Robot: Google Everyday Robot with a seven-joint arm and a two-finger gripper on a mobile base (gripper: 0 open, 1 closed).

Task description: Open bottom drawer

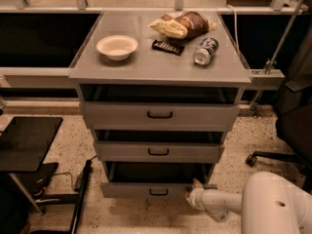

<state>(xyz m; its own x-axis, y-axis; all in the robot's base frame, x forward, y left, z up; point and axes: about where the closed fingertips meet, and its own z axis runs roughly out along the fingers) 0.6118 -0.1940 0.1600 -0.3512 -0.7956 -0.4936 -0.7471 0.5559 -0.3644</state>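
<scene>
You have three grey drawers in the cabinet under the tabletop (146, 71), each with one small black bar handle, and all three stand partly pulled out. The top drawer (122, 116) is the widest, the middle drawer (122, 151) sits below it, and the bottom drawer (126, 190) is nearest the floor, with its handle (158, 192) at the middle of its front. Above each front you see a dark opening; you cannot tell what lies inside any of them.

Your gripper (196, 188) is low on the right, at the right end of the bottom drawer's front and right against it. It is closed; you cannot tell whether it grips anything. The white arm (222, 202) runs from it to the near right corner.

On the tabletop you can count five things. One pale bowl (117, 47) stands on the left, with only its own pale inside showing. Two snack bags lie at the far right, a yellow bag (168, 27) touching a brown bag (194, 22). One dark flat packet (167, 47) lies just in front of them. One drink can (205, 51) lies on its side to the right of the packet.

One black side table (27, 140) stands on the floor at the left, and one black office chair (292, 126) at the right.
</scene>
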